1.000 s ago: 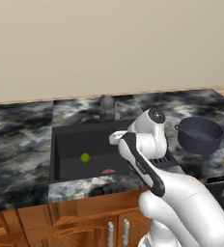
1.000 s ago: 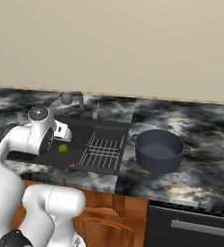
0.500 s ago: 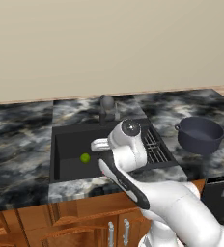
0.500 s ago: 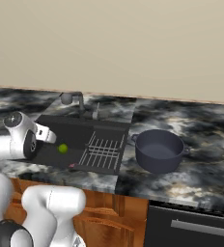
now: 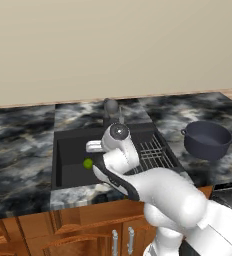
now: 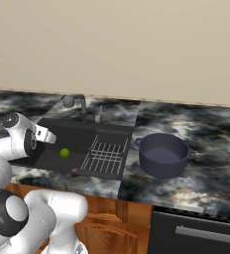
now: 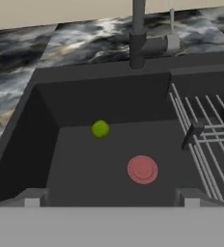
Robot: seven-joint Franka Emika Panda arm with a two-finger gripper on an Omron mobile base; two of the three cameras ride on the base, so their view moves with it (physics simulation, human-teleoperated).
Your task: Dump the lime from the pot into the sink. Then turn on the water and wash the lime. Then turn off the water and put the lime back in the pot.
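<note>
— Hovering over the near edge of the sink (image 5: 63,145), that tool (image 7: 111,201), isn't it? How do its fingers stand?

— Spread wide. From the hand camera one tip (image 7: 33,198) sits far to the left and the other far to the right, with nothing between them but the basin floor. It holds nothing.

— And the lime (image 7: 100,129)?

— Ahead of the tool and a little to its left, lying on the black sink floor, well apart from the fingers. From the left base camera the lime (image 5: 88,163) shows just beside the white wrist; from the right one the lime (image 6: 64,153) lies beyond the hand, toward the wire rack (image 6: 106,156).

— What is that pink-red patch (image 7: 142,169)?

— A flat round disc on the basin floor, nearer the tool than the lime and slightly to the right. What it is, I cannot tell.

— The rack?

— On the tool's right inside the sink, its grey wires (image 7: 205,135) running along that side. The faucet (image 7: 138,34) stands straight ahead at the far rim, upright, with a short handle sticking out to the right.

— The pot (image 6: 163,154)?

— Out on the marbled tabletop (image 6: 211,149), far off to the tool's right, past the sink's edge, upright. From the left base camera the pot (image 5: 208,139) sits well apart from the arm.
</note>
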